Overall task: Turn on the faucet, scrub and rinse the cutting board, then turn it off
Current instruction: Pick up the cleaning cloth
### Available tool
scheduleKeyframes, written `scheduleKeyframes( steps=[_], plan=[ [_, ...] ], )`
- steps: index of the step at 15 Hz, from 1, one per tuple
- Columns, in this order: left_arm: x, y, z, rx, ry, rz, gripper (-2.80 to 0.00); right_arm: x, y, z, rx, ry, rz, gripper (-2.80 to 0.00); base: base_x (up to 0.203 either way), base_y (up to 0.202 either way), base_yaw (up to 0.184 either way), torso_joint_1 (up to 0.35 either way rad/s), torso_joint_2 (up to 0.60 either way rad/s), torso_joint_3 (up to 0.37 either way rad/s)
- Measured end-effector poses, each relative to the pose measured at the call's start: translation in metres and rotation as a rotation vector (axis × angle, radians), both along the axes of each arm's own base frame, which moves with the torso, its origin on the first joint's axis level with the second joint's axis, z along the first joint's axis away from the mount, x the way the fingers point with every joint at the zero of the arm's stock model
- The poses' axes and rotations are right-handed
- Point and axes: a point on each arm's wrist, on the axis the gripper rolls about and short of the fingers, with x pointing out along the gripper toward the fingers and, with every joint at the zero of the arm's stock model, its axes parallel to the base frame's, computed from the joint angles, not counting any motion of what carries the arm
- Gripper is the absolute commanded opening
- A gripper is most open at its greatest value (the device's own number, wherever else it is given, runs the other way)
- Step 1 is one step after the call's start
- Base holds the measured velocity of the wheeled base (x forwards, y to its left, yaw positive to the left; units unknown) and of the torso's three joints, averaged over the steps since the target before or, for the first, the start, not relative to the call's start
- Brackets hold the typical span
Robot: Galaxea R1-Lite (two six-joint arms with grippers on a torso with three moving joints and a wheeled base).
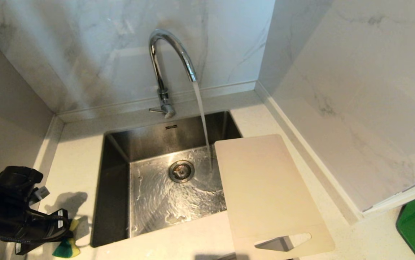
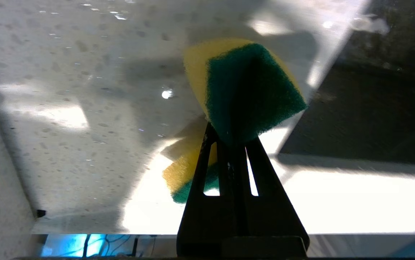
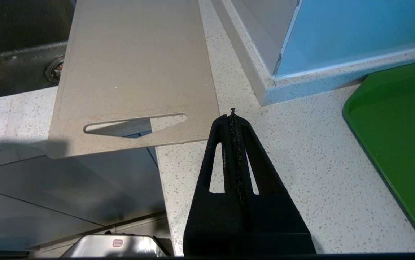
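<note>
A kitchen — steel sink [image 1: 121, 173], running faucet [image 1: 164, 72], marble-tiled walls [image 1: 84, 43].

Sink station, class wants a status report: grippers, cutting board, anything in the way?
Left gripper shut on sponge, left of sink. Right gripper shut, empty. Faucet running; cutting board overhanging sink, unobstructed.

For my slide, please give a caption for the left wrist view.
Left gripper shut on a yellow-green sponge above the speckled countertop.
</note>
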Motion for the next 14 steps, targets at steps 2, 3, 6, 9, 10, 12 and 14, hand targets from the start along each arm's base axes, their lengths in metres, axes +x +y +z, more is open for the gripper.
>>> scheduleKeyframes(
  steps=[2, 3, 6, 9, 10, 12, 14],
  plan=[
    [-0.002, 0.0, 0.005, -0.005, -0.022, -0.018, -2.8, 0.0, 0.0, 0.0, 0.0, 0.0, 0.0, -2.8, 0.0, 0.0, 0.0, 0.0, 0.0, 0.0],
    [-0.003, 0.0, 0.008, -0.004, -0.034, -0.018, -2.8, 0.0, 0.0, 0.0, 0.0, 0.0, 0.0, -2.8, 0.0, 0.0, 0.0, 0.0, 0.0, 0.0],
    [-0.008, 0.0, 0.021, 0.007, -0.089, -0.029, -2.8, 0.0, 0.0, 0.0, 0.0, 0.0, 0.0, -2.8, 0.0, 0.0, 0.0, 0.0, 0.0, 0.0],
    [-0.014, 0.006, 0.04, 0.047, -0.175, -0.049, -2.8, 0.0, 0.0, 0.0, 0.0, 0.0, 0.0, -2.8, 0.0, 0.0, 0.0, 0.0, 0.0, 0.0],
    [-0.017, 0.01, 0.047, 0.066, -0.201, -0.055, -2.8, 0.0, 0.0, 0.0, 0.0, 0.0, 0.0, -2.8, 0.0, 0.0, 0.0, 0.0, 0.0, 0.0],
    [-0.025, 0.02, 0.06, 0.12, -0.253, -0.064, -2.8, 0.0, 0.0, 0.0, 0.0, 0.0, 0.0, -2.8, 0.0, 0.0, 0.0, 0.0, 0.0, 0.0],
    [-0.033, 0.027, 0.071, 0.174, -0.301, -0.086, -2.8, 0.0, 0.0, 0.0, 0.0, 0.0, 0.0, -2.8, 0.0, 0.0, 0.0, 0.0, 0.0, 0.0]
  ],
)
